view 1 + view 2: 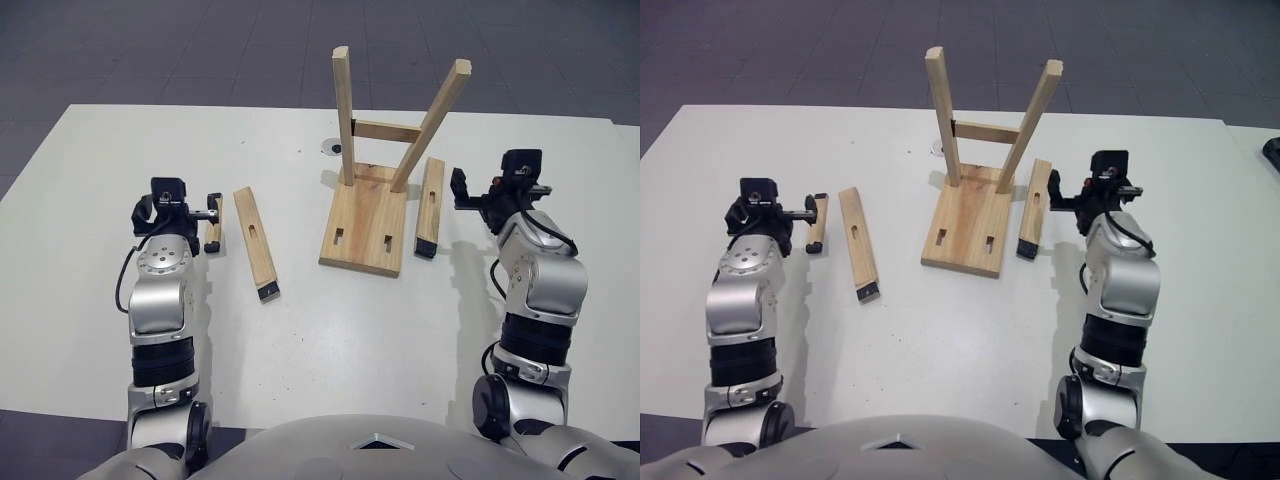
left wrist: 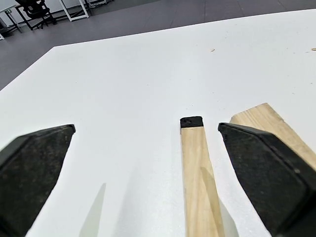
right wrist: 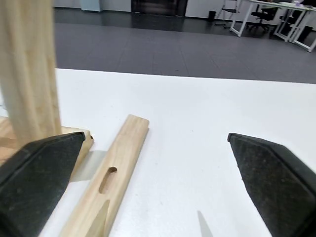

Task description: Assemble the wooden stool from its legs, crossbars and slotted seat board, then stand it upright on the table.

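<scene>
The white table (image 1: 100, 160) held the stool parts. The seat board (image 1: 365, 222) lay flat near the middle, a bit toward the far side. Two legs stood up in its far end, a left leg (image 1: 343, 110) and a right leg (image 1: 432, 120) that leaned outward. A crossbar (image 1: 385, 130) joined the two legs partway up. Two slots at the near end of the board were bare.

A loose leg (image 1: 431, 205) lay flat just beside the right edge of the board. Another loose leg (image 1: 255, 243) lay flat to the left of the board, apart from it. A short stick (image 1: 212, 222) lay farther left.

The left arm stretched forward, low over the left side of the table. The left gripper (image 2: 146, 127) was wide open. The short stick lay below its black right finger, and the fingers did not touch it.

The right arm stretched forward, low over the right side. The right gripper (image 3: 156, 137) was wide open too and held nothing. Its fingers (image 3: 34, 168) pointed forward, just to the right of the loose leg beside the board.
</scene>
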`<state>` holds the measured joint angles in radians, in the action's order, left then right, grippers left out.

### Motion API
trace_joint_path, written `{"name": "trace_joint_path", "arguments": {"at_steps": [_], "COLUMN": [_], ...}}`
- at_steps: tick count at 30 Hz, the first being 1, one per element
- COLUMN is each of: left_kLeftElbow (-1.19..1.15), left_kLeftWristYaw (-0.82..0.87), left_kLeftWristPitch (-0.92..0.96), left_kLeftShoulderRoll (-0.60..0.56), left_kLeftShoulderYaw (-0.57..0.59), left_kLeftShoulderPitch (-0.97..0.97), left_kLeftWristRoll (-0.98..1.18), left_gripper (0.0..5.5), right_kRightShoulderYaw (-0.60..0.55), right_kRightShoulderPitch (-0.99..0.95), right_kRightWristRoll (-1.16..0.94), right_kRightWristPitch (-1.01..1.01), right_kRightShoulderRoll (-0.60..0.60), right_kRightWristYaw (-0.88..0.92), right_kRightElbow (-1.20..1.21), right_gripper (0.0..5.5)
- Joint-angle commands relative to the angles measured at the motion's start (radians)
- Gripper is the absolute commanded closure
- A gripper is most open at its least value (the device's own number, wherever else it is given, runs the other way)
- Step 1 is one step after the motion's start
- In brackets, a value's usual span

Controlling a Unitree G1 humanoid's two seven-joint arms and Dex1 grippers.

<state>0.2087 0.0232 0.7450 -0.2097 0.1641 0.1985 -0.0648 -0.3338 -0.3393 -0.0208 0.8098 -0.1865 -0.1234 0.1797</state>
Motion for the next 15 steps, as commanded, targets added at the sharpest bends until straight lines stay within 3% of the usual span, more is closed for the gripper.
{"name": "trace_joint_path", "arguments": {"at_steps": [1,15], "left_kLeftElbow": [-0.089,-0.353], "left_kLeftWristYaw": [-0.026,-0.055], "left_kLeftWristPitch": [-0.006,-0.069], "left_kLeftShoulderRoll": [-0.008,-0.061], "left_kLeftShoulderYaw": [-0.079,-0.081], "left_kLeftShoulderPitch": [0.006,0.008], "left_kLeftWristRoll": [-0.024,-0.028], "left_gripper": [0.10,0.10], "right_kRightShoulderYaw": [-0.033,0.015], "right_kRightShoulderPitch": [-0.017,-0.043], "right_kRightWristRoll": [-0.035,-0.146], "right_kRightWristPitch": [-0.017,-0.018], "right_kRightShoulderRoll": [0.021,0.087], "right_kRightWristYaw": [0.046,0.083], "right_kRightElbow": [-0.016,0.053], "right_gripper": [0.13,0.13]}}
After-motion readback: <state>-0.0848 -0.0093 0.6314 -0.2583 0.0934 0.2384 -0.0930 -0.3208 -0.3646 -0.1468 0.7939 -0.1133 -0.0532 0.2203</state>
